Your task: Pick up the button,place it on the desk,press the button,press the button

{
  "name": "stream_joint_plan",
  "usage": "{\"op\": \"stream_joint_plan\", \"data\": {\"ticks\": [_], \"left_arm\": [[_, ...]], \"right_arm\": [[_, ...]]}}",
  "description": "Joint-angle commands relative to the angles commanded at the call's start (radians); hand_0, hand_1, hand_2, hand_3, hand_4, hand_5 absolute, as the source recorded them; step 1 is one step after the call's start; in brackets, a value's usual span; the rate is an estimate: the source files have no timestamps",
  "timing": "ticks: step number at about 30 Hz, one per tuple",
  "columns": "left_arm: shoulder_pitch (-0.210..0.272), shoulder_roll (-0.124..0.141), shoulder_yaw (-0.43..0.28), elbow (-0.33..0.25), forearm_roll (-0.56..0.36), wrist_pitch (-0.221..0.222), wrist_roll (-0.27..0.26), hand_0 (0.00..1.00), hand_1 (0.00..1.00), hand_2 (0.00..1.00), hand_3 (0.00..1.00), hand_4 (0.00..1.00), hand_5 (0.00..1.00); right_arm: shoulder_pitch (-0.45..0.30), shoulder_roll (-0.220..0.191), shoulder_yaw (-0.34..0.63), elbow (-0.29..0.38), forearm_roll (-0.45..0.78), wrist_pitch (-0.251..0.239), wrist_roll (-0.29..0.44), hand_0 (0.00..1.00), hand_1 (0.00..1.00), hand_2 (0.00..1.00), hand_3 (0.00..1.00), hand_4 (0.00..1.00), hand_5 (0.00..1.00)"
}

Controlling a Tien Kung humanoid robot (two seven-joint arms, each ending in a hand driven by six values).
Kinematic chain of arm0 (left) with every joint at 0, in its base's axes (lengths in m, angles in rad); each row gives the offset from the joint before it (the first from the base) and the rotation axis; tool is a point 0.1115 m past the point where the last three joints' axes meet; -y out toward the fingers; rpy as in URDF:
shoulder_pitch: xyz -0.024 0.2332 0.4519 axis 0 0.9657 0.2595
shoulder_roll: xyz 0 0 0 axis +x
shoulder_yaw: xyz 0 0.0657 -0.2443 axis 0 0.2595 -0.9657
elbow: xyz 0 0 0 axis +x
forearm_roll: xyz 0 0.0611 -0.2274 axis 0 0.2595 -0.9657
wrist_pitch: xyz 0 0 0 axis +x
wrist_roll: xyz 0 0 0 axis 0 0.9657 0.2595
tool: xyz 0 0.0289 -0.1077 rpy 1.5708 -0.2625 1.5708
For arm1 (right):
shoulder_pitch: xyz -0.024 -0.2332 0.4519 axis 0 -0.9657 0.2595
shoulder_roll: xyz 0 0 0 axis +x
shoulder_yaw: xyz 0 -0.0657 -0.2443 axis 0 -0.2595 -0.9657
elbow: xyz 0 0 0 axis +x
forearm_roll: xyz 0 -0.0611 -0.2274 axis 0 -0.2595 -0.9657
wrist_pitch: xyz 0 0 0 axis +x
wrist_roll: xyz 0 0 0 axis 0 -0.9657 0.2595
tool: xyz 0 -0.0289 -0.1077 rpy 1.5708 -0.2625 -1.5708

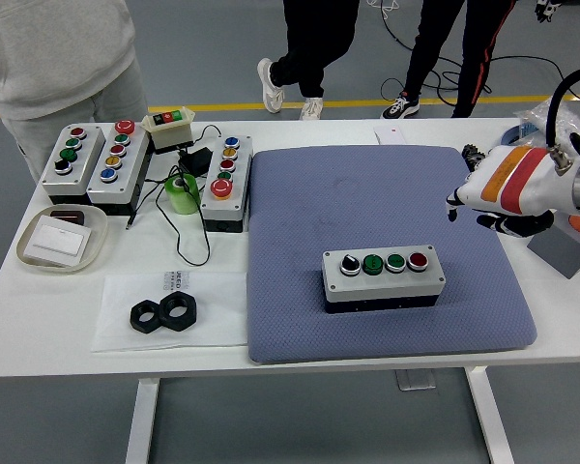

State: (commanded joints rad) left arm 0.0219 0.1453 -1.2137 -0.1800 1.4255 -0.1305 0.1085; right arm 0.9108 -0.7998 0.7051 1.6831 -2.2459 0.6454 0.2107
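One grey four-button control box [383, 276] sits at centre frame on the blue padded mat [300, 213], long axis left-right. Right hand [483, 198], white with orange stripes, hovers empty up-right of it, finger state unclear; no left hand shows.

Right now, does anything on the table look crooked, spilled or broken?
Nothing stands out. The four-button control box sits flat and upright on the blue mat, the other button boxes stand in order at far left, and the right hand touches nothing.
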Motion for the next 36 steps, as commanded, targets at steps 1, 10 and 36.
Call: {"op": "stream_joint_plan", "data": {"ticks": [1, 10, 36], "left_arm": [[0.000, 0.000, 0.001, 0.000, -0.001, 0.000, 0.000, 0.742, 0.912, 0.983, 0.944, 0.611, 0.998], [-0.009, -0.002, 0.011, 0.000, -0.005, 0.000, -0.002, 0.744, 0.912, 0.983, 0.944, 0.611, 0.998], [-0.025, -0.006, 0.028, 0.000, -0.017, -0.001, -0.005, 0.744, 0.912, 0.984, 0.945, 0.608, 0.998]], "right_arm": [[-0.002, 0.003, 0.000, -0.002, 0.000, 0.000, -0.001, 0.259, 0.082, 0.100, 0.748, 0.417, 0.002], [-0.051, 0.061, 0.002, -0.026, -0.007, 0.000, -0.011, 0.259, 0.082, 0.099, 0.754, 0.414, 0.002], [-0.079, 0.159, -0.011, -0.108, -0.015, 0.000, -0.042, 0.258, 0.081, 0.099, 0.766, 0.408, 0.002]]}}
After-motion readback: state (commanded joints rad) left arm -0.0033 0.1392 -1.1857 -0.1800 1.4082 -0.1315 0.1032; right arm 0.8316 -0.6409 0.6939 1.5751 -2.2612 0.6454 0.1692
